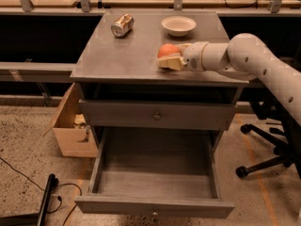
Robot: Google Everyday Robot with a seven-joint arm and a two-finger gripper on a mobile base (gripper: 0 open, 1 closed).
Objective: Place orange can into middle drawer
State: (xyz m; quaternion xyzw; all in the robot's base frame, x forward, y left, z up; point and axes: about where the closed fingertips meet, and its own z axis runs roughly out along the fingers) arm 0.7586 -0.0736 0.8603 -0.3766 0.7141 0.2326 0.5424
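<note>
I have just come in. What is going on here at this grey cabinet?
A robot arm reaches in from the right, and its tool is right up against the orange can, which sits on the cabinet top. The middle drawer below is pulled open, and the orange can is not yet in it. A silver can and a white bowl are farther back on the top.

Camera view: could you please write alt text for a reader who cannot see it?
A robot arm reaches from the right, its gripper against the orange can on a grey cabinet's top. Below, the middle drawer stands open with nothing inside. A silvery can and a white bowl sit further back.
</note>
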